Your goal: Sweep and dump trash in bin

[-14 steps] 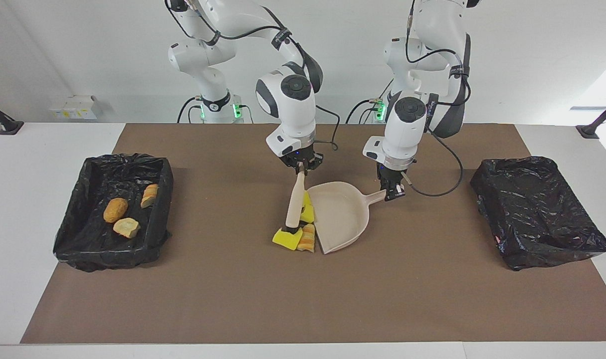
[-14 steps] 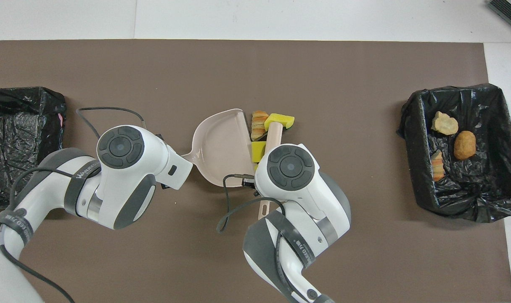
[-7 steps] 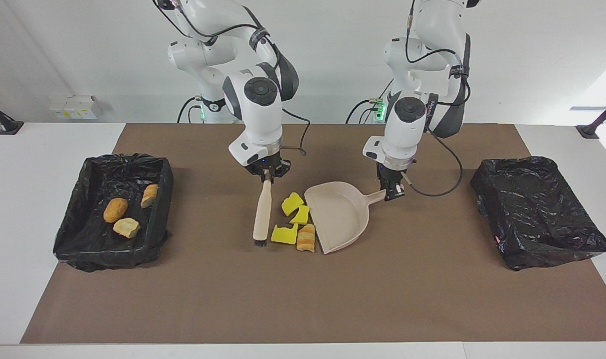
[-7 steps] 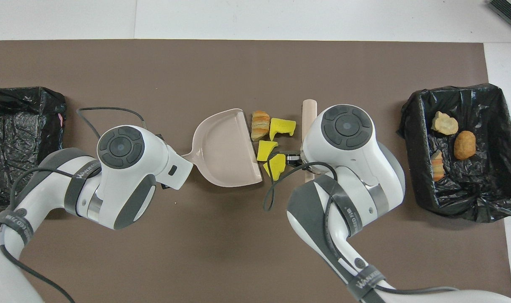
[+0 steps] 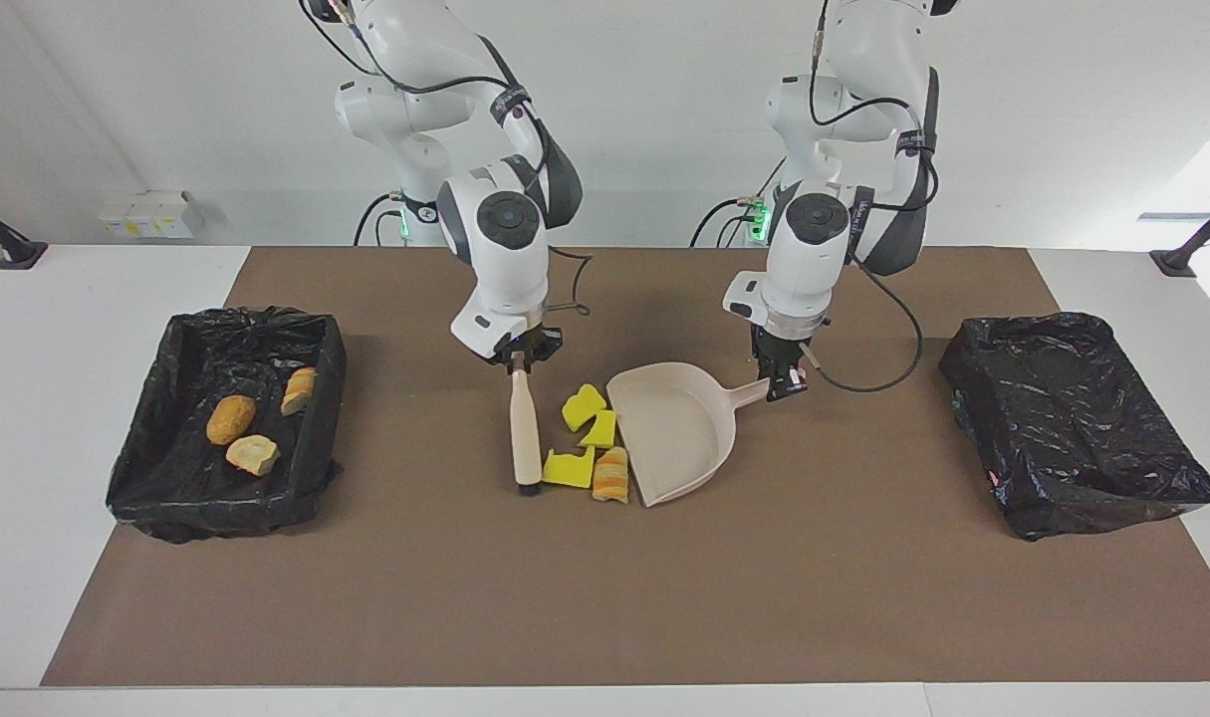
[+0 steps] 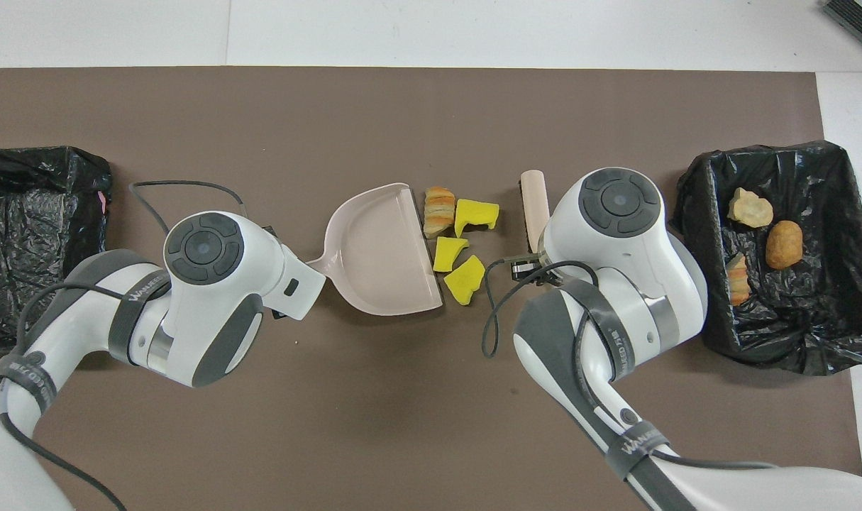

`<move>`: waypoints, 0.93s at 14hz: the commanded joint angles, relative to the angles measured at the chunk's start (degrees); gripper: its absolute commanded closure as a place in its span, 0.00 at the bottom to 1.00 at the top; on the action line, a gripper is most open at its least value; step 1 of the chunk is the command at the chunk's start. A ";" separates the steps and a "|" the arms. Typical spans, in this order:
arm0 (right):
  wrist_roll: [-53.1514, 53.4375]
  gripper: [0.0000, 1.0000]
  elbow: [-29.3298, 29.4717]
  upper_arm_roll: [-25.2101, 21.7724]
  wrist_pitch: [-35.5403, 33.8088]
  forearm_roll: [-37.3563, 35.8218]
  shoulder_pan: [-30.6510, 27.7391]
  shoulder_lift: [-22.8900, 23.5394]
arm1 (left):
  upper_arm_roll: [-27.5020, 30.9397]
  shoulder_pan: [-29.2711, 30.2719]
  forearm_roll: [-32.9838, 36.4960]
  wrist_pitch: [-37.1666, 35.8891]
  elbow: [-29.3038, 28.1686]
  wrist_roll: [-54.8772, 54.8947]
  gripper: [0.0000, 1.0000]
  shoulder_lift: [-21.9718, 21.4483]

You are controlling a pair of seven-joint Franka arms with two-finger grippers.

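Right tool (image 5: 518,364) clenches a brush (image 5: 523,433) beside four scraps (image 5: 593,444) (three yellow). Left tool (image 5: 786,383) grips the dustpan (image 5: 676,430).

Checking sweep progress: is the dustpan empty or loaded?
Empty: the dustpan's bare inside shows, and the four scraps lie on the mat beside its mouth.

Dustpan (image 5: 676,433) looks like smooth matte plastic, and the yellow scraps (image 5: 586,406) seem spongy foam. Bin liners (image 5: 1073,418) are crinkly glossy black plastic; table (image 5: 605,597) cover's matte brown.

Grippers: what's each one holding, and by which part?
Left gripper holds the dustpan by the end of its handle. Right gripper holds the brush by the top of its handle, bristles down.
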 commanded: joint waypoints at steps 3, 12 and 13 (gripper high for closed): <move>-0.70 1.00 1.33 0.37 4.74 8.33 5.46 1.93 | 0.30 -3.47 0.91 1.68 -1.11 -4.95 1.00 -1.46; -2.38 1.00 6.53 0.02 -2.28 12.93 4.69 0.01 | 0.39 -2.34 0.21 1.33 0.12 -6.88 1.00 -1.02; -2.38 1.00 6.71 0.19 -3.33 12.93 3.72 -1.39 | 0.39 -1.90 0.12 1.24 0.12 -7.76 1.00 -1.02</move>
